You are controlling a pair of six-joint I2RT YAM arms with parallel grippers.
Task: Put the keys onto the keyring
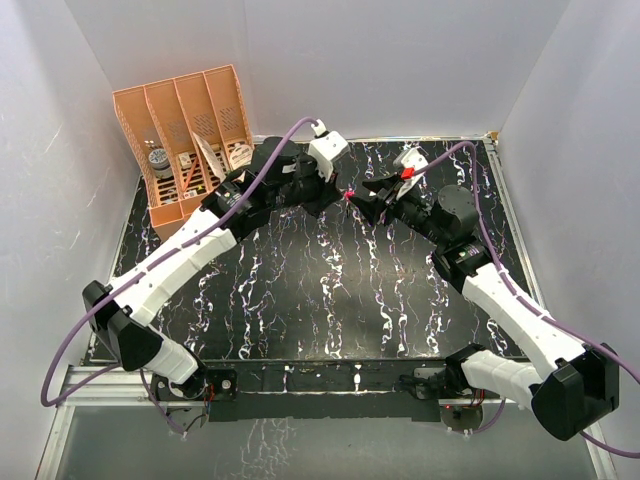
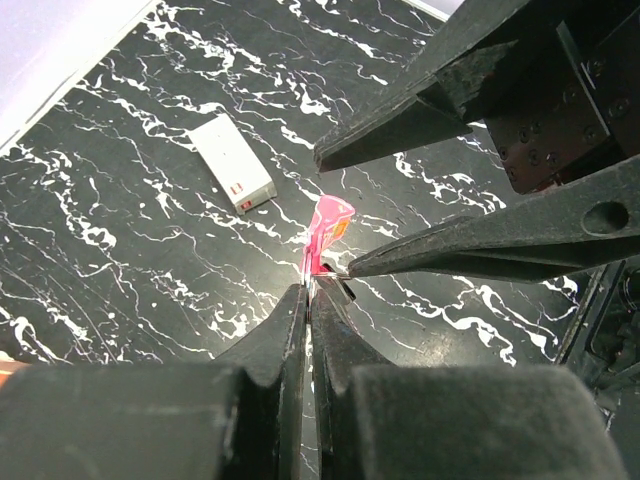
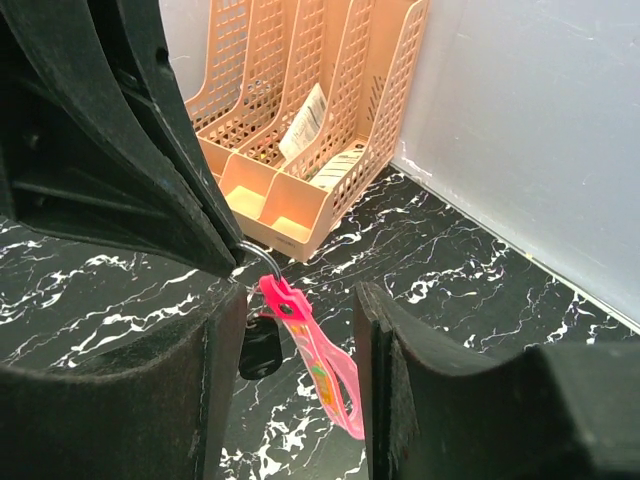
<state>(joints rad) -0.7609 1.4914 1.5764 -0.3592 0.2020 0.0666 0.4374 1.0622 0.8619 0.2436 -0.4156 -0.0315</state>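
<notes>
Magenta-pink keyring (image 3: 320, 365) is hanging in the air above the black marbled tabletop (image 1: 300, 300), toward the far edge and roughly midway between the left and right edges. The left gripper (image 2: 307, 292) is clamping it. Its two fingers are pressing flat together on the small metal ring (image 3: 262, 258) at the strap's upper end, and the strap is dangling below at a tilt.

The right gripper (image 3: 298, 295) is facing the left one tip to tip, with its jaws standing apart and one finger on each side of the strap. Clear space is showing between the strap and both fingers, so it is gripping nothing. In the left wrist view, one of its fingertips is sitting just beside the ring end of the strap.

A small dark piece (image 3: 262, 350) is hanging from the ring just beside the strap, close against the inner face of one right-gripper finger. Whether the two are touching, and what the piece is, cannot be told.

A small white box (image 2: 232, 163) is lying flat on the tabletop, apart from the strap. A peach slotted file rack (image 1: 185, 130) is standing at the far left corner, holding papers.
</notes>
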